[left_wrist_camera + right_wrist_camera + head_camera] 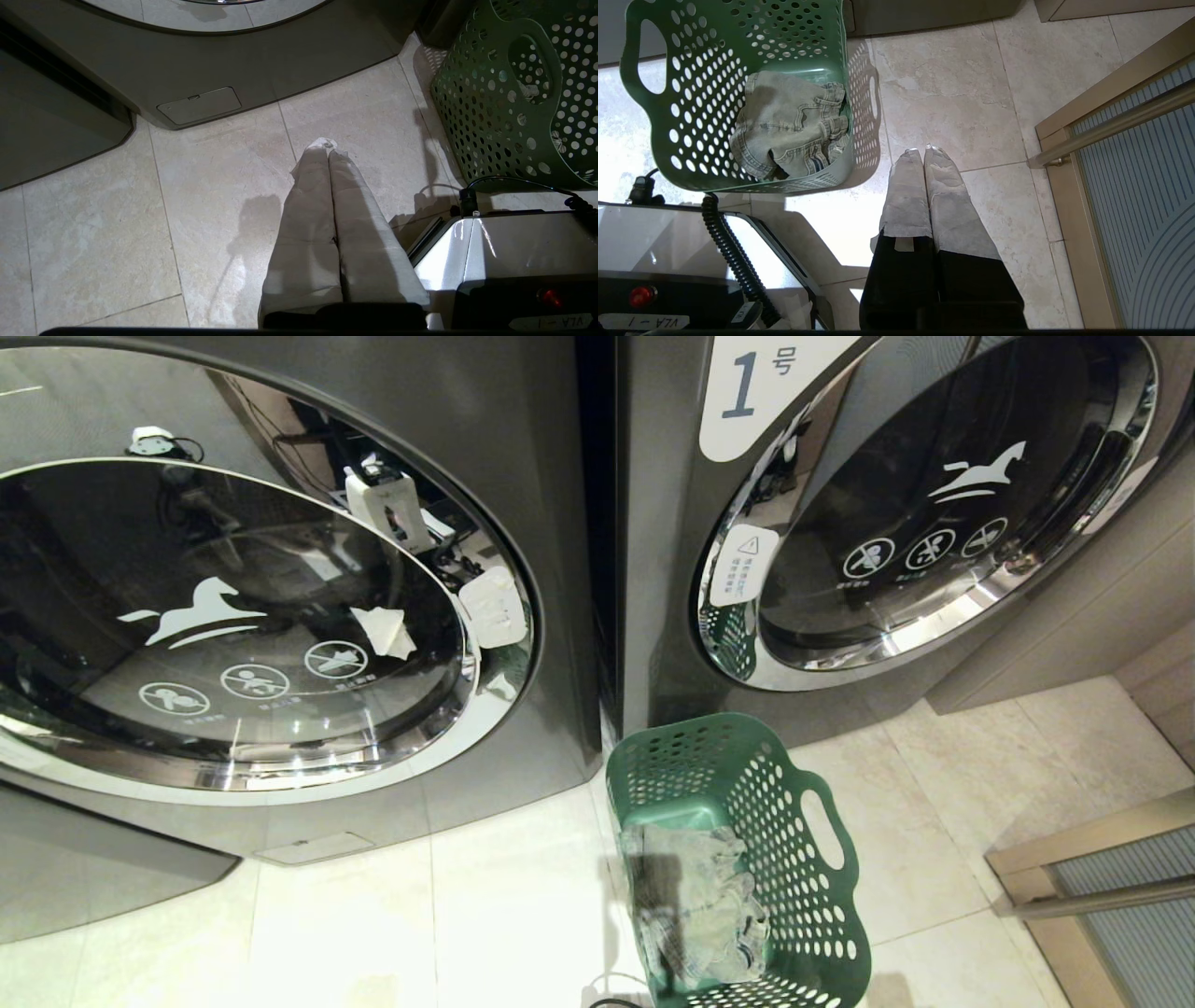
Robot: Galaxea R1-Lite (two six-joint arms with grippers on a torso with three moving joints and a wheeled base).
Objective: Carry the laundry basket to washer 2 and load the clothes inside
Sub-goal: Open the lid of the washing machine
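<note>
The green laundry basket (pixel 794 915) stands on the floor tiles just in front of the gap between two dark grey washers. In it lie the clothes (pixel 695 905), a light washed denim garment (pixel 789 126). The right washer (pixel 672 523) carries a label "1". The left washer (pixel 523 439) shows no number label, so I cannot tell whether it is washer 2. Both round doors are shut. My left gripper (pixel 328 145) hangs shut and empty over bare tiles, left of the basket (pixel 490 116). On the other side of the basket (pixel 691 116), my right gripper (pixel 920 151) is shut and empty too. Neither arm shows in the head view.
My own base (pixel 514 247) with a black cable (pixel 733 256) sits right on the near side of the basket. A framed door with a metal bar (pixel 1102 896) stands at the right. Pale floor tiles (pixel 373 924) spread before the left washer, which has a small service flap (pixel 200 105).
</note>
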